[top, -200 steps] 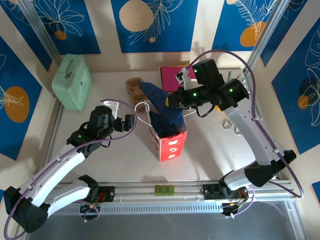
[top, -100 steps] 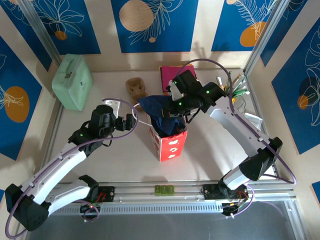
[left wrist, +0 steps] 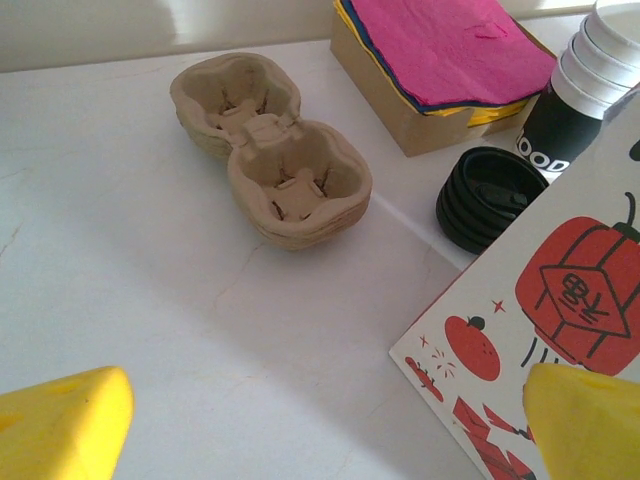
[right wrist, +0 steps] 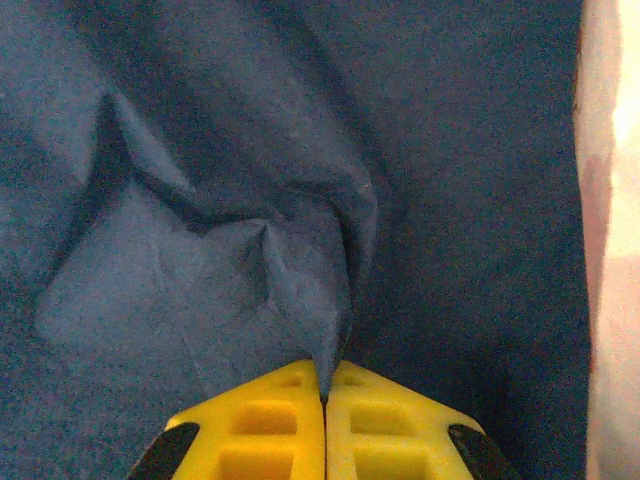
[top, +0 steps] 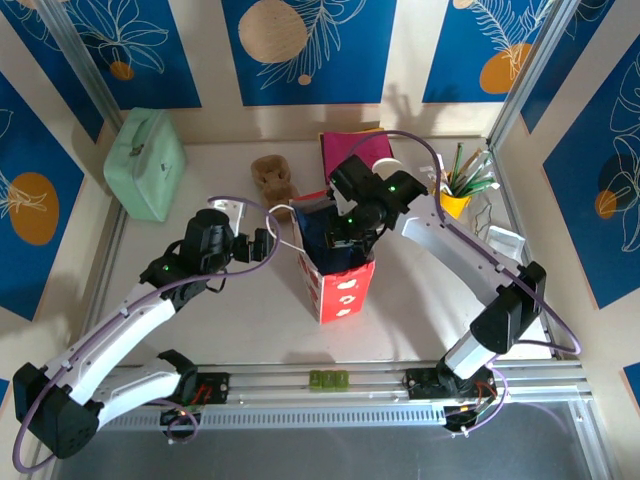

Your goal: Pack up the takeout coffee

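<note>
Your right gripper (right wrist: 324,397) was pinched tight on a fold of soft, creased blue tissue paper (right wrist: 230,190) in the mouth of the upright red-and-white paper bag (top: 345,290). Your left gripper (left wrist: 322,425) stood wide beside the bag. The tissue hid the bag's inside, so you could not tell the takeout coffee's place or axis.

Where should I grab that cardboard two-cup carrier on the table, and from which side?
Probably the narrow waist between the two wells of the cup carrier, coming straight down from above. It lies flat on the table, wells facing up, and the waist is its slimmest part, so it looks easiest to span there.
</note>
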